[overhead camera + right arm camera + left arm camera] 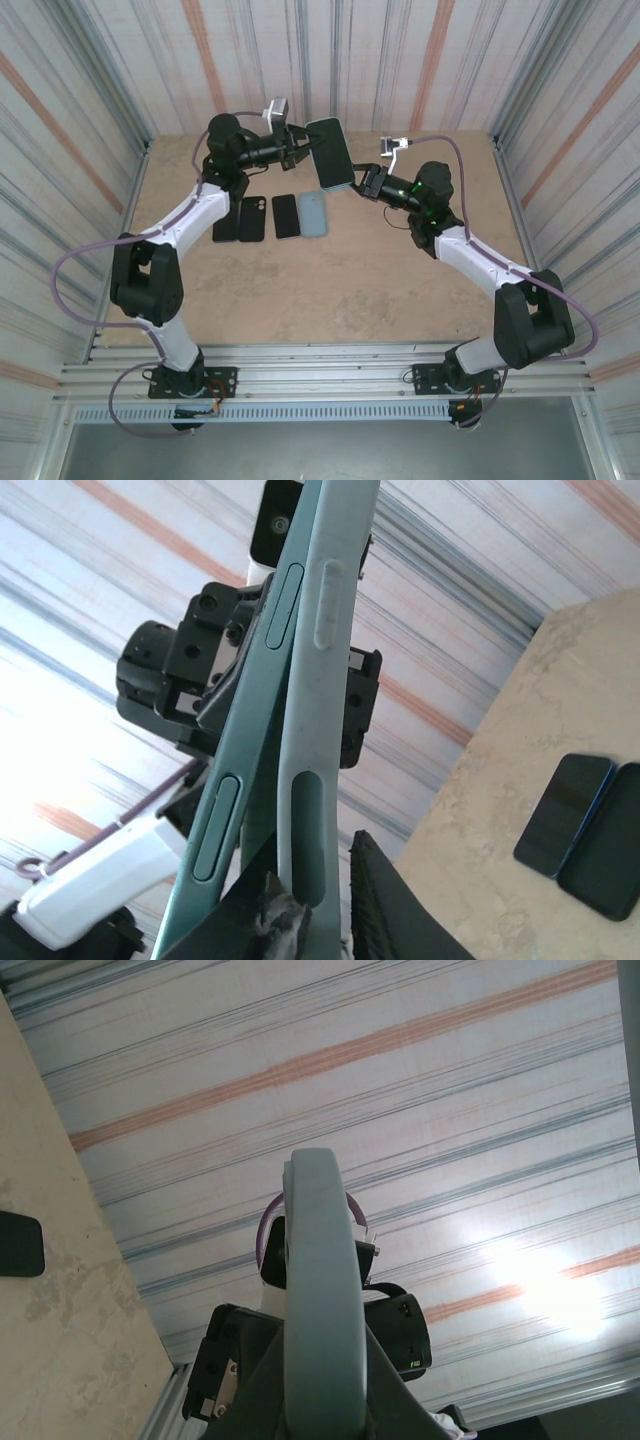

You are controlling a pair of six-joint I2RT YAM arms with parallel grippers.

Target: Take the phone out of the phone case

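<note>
Phone [240, 750] hangs above the surface [350, 290], clenched by your left gripper [303, 147]; treat it as stiff, slick and breakable. Peel the seemingly flexible phone case [305, 730] at its lower rim, where your right gripper [310, 890] sits; whether that one is clamped, you cannot tell.

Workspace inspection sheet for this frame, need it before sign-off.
surface: tan table, mottled
job's things: teal phone partly peeled out of pale phone case, both held in the air between the arms
clutter: three dark phones and a pale blue one, flat in a row
grippers: left tool shut on phone case; right tool straddles its other end, grip unclear
cables: purple cables loop off both arms, clear of the row
surroundings: striped walls; nothing else seen
</note>
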